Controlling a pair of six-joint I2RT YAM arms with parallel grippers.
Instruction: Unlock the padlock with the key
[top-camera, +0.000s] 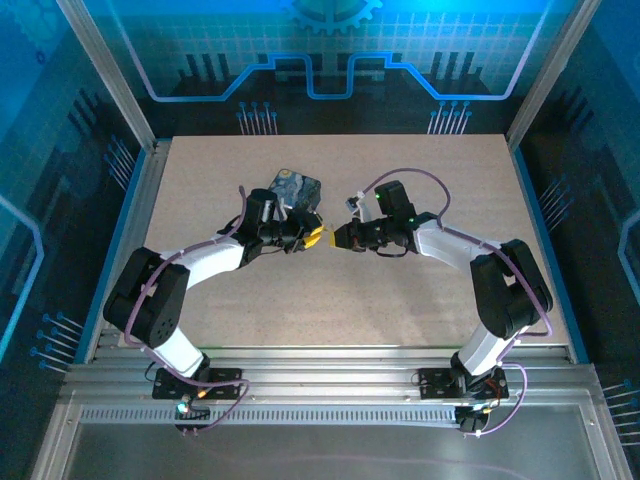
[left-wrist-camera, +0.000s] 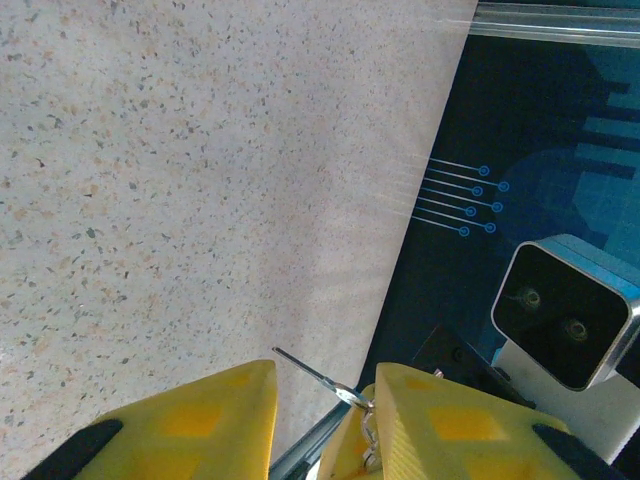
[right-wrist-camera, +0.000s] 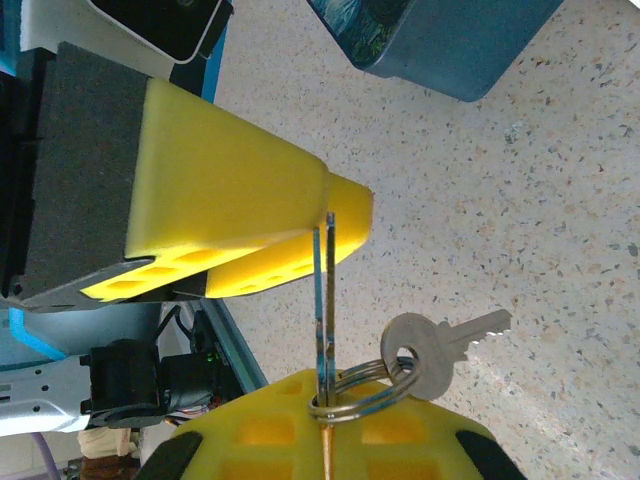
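So, roughly mid-task I'd say. The right end effector (right-wrist-camera: 325, 425) is pinching the key (right-wrist-camera: 323, 290) edge-on, with its ring (right-wrist-camera: 365, 397) and a spare key (right-wrist-camera: 445, 350) dangling beside it. The blade tip sits right at the fingertips of the left end effector (top-camera: 313, 238), up off the tabletop (top-camera: 420, 180) near the box (right-wrist-camera: 450, 40). Honestly I can't make out the padlock, maybe it's tucked between those left fingers. They show a narrow gap, so I can't tell if they're clamping anything. Left to do: seat the key, turn it, pop the shackle.

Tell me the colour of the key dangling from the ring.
The dangling key is silver; clearest in the right wrist view.
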